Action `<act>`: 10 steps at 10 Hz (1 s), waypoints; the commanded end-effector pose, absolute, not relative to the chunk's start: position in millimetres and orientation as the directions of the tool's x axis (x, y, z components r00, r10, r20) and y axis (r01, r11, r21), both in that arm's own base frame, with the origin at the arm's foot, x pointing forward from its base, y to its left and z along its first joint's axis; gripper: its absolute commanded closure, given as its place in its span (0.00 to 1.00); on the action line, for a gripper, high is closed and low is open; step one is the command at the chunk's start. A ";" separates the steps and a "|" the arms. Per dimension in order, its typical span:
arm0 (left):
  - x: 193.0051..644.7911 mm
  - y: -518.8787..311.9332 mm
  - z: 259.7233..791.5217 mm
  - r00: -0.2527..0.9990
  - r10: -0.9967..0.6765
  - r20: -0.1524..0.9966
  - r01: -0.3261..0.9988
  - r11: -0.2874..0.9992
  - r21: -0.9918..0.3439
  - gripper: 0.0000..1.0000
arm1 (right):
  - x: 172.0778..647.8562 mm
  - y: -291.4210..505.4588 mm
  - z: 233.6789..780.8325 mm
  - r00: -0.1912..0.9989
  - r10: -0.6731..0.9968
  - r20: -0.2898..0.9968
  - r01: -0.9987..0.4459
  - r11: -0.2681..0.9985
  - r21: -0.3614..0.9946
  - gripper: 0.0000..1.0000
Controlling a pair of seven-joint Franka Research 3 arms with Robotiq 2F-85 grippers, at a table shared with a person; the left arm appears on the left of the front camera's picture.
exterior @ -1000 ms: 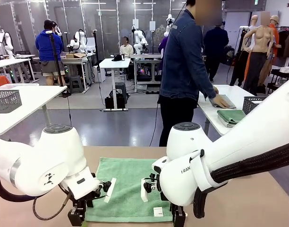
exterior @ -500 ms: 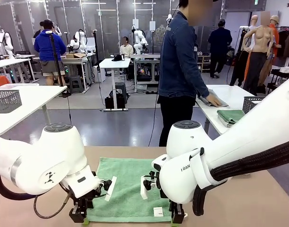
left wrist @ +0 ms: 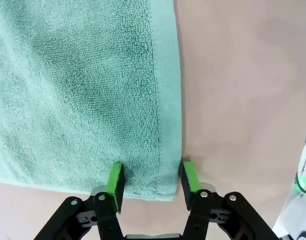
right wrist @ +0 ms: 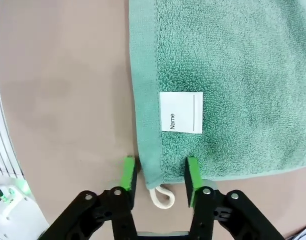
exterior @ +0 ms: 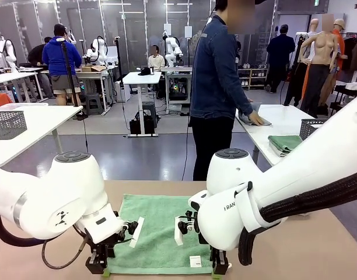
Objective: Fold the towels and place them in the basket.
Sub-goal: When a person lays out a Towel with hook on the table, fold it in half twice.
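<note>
The green towel lies flat and unfolded on the brown table, with one short edge toward the robot.

Left gripper: fingers apart, straddling one near corner, not yet closed on it.

Right gripper: fingers apart, straddling the other near corner, by the white label and the loop.

Assessment: no fold is made yet. All folding and putting away remain.

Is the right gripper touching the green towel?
Cannot tell. In the right wrist view the right gripper straddles a corner of the towel with open fingers, but whether the pads press the cloth or hover above doesn't show.
</note>
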State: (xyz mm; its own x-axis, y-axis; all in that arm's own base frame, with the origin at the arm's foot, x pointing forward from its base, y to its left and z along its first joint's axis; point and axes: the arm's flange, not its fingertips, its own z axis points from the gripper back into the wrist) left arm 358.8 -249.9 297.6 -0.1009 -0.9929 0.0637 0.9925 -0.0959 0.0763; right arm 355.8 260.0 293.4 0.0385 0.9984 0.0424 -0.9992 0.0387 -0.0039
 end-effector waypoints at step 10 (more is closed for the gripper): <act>367.8 -254.8 305.1 -0.090 -0.996 0.011 0.994 -0.089 0.056 1.00 | 362.7 264.3 296.9 0.030 0.999 0.020 -1.000 0.030 0.009 1.00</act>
State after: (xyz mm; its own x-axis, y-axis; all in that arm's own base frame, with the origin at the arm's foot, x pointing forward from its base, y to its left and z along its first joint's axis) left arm 364.3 -251.9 304.3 -0.0953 -0.9942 0.0500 0.9944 -0.0928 0.0500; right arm 359.8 263.2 298.4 0.0344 0.9988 0.0348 -0.9994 0.0342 0.0074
